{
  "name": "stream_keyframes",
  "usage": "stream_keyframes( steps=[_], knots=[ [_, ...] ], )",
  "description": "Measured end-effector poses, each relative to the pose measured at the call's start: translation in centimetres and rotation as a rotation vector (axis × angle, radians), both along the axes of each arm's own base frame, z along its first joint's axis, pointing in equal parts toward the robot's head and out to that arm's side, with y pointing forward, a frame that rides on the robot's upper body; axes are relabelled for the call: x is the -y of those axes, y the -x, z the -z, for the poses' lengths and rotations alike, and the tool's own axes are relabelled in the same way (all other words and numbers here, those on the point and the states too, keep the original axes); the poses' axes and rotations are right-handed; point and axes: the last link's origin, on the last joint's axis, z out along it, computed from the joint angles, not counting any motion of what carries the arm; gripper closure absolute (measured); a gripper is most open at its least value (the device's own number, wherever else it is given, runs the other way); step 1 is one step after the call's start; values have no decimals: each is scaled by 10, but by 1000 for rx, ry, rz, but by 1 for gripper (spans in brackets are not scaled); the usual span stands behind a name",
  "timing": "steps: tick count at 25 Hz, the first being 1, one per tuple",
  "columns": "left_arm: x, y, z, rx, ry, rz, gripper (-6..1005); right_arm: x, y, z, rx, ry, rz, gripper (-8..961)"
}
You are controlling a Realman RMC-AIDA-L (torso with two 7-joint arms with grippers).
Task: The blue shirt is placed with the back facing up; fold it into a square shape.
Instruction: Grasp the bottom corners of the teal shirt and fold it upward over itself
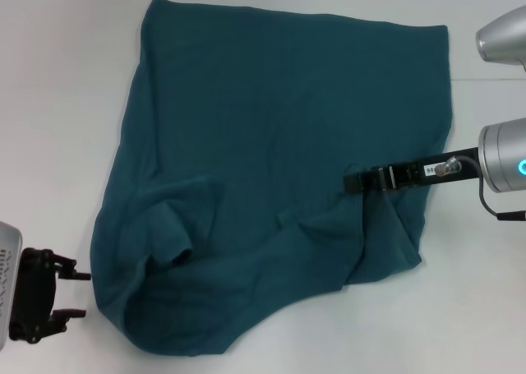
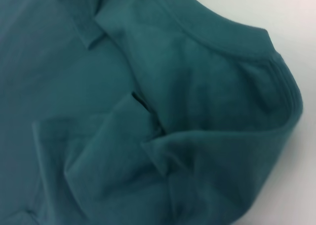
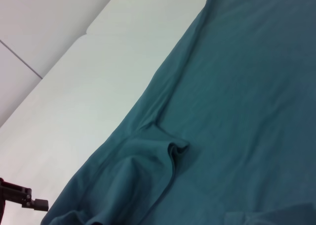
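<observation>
Jaws of the left gripper point(image 1: 72, 294) stand open just beside the blue shirt point(image 1: 271, 127) spread on the desk point(image 1: 57, 103); whether the right gripper point(image 1: 355, 182), over the cloth, grips anything I cannot tell. Bunched sleeves may skew the fold.

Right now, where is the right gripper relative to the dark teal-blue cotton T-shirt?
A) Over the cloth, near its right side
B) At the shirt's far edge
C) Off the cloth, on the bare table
A: the right gripper reaches in over the dark teal-blue cotton T-shirt near its right side, while the left gripper sits off the cloth.
</observation>
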Motion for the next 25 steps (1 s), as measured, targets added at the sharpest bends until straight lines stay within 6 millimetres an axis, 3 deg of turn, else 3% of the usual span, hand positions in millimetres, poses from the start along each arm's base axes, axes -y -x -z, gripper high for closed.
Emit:
stream_keyframes(
  steps=[7,25],
  knots=[
    [4,-9,-1,22,-3,51,558,-3,1,-5,-8,-10,5,936],
    [12,-3,2,5,16,64,559,-6,2,-6,-13,-10,13,936]
  ],
)
